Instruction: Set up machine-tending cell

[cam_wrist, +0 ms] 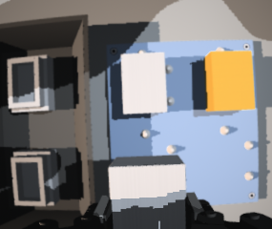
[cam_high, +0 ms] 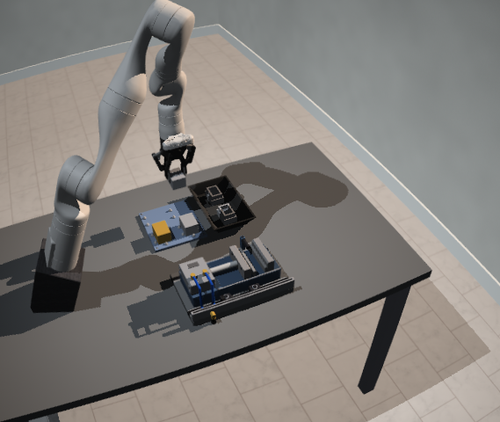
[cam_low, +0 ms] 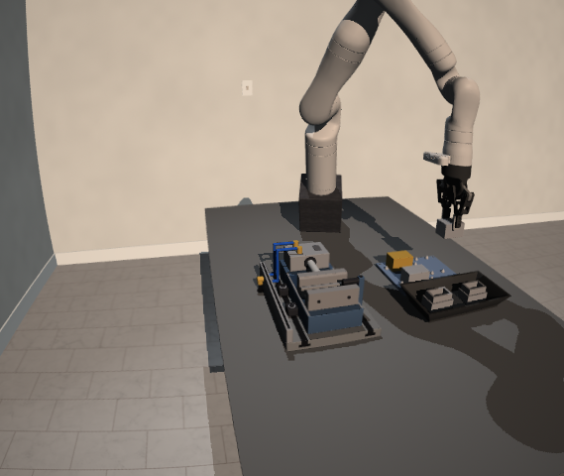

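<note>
An aluminium blank [cam_high: 177, 180] hangs clamped in the gripper [cam_high: 176, 171], upper centre of the top view, above the blue infeed plate [cam_high: 168, 212]. Right of it, the black outfeed tray [cam_high: 241, 200] holds two finished parts [cam_high: 214, 193].

Surface-wise it's all pretty flat: the dark grey matt bench [cam_high: 354, 254] has no shine at all, just soft shadows. The pale grey aluminium blank [cam_wrist: 146, 181] clamped in the black matt pincer [cam_high: 176, 174] looks like brushed, dull metal, same as the second pale aluminium block [cam_wrist: 143, 82] on the light blue, smooth painted infeed plate [cam_wrist: 207, 157]. The orange-yellow brass block [cam_wrist: 230, 81] reads satin, not polished. The black outfeed tray [cam_high: 244, 205] looks like matt plastic, and the arm's light grey shell [cam_high: 118, 99] is smooth with a faint sheen.
</note>
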Motion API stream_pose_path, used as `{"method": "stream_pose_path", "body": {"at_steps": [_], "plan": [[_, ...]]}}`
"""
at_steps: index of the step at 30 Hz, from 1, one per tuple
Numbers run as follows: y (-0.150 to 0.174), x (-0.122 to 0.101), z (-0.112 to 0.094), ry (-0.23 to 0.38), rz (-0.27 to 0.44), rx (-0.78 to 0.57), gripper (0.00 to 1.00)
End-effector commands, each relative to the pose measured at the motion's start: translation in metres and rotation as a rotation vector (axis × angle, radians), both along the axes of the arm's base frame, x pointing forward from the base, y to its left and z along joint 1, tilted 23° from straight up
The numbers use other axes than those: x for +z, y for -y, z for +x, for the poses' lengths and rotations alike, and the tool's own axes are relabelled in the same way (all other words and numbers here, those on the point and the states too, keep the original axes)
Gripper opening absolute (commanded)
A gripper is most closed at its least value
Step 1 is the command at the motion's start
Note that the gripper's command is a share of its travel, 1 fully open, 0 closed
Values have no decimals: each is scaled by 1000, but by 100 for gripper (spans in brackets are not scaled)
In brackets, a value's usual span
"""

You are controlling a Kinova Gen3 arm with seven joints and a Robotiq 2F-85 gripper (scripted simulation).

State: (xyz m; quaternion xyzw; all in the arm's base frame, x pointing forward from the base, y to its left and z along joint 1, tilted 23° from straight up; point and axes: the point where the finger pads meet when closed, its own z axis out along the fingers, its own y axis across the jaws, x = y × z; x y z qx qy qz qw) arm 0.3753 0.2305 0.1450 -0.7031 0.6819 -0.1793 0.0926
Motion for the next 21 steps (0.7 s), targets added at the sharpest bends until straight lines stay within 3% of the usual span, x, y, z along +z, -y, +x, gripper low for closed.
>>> {"method": "stream_pose_path", "body": {"at_steps": [1, 12, 21], "plan": [[2, 1, 1, 2, 2, -1, 0], [36, 9, 9, 2, 2, -1, 0], [99, 23, 25, 1, 2, -2, 0]]}}
